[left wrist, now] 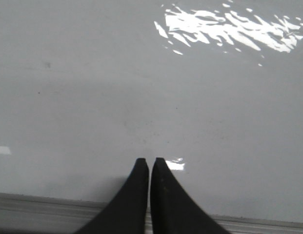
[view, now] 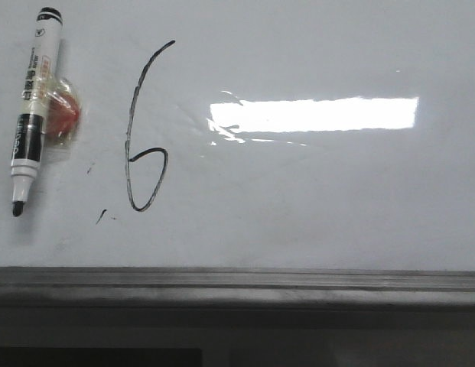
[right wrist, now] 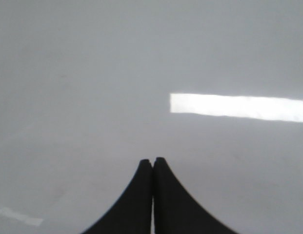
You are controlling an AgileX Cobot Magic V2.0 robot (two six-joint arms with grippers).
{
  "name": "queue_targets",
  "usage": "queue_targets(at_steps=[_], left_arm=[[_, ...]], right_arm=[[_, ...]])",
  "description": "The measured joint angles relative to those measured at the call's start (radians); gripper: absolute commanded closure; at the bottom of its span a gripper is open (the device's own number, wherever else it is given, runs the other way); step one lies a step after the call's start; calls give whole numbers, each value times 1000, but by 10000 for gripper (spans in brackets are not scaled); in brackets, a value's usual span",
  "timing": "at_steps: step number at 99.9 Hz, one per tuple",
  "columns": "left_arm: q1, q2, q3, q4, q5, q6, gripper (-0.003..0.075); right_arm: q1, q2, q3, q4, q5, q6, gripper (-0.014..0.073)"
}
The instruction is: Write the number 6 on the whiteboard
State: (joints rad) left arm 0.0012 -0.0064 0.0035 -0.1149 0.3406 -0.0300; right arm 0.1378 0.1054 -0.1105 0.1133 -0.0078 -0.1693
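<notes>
Plainly, both tools, left tool [left wrist: 150, 162] and right tool [right wrist: 152, 161], sit closed and empty over the whiteboard [view: 336, 199], arms unseen.

Left end effector [left wrist: 150, 162] fingers pressed together, nothing between them. Right end effector [right wrist: 152, 161] same: fingers touching, empty.

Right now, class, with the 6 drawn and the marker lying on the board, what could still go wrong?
1. The marker lies uncapped, tip bare, so it may dry out or add marks like the stray ticks beside it.
2. The number 6 could smear if anything brushes it.
3. Both the left tool and the right tool are shut close over the whiteboard; a low sweep might scrape it.
</notes>
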Motion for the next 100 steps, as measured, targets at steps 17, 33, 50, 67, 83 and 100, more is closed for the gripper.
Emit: queue_targets(at_steps=[17,33,50,67,83,100], left_arm=[[0,0,0,0,0,0,739],[0,0,0,0,0,0,739],[0,0,0,0,0,0,739],[0,0,0,2,0,0,739],[0,0,0,2,0,0,739],[0,0,0,2,0,0,739]], right_arm=[[-132,0,25,-125,0,129,658],[-184,-19,124,-137,8,169,658],[-189,-105,126,-153,217,190,658],[-189,-116,124,-160,328,189,658],[-189,-116,123,-160,337,187,658],[-189,-116,123,-161,337,187,658]])
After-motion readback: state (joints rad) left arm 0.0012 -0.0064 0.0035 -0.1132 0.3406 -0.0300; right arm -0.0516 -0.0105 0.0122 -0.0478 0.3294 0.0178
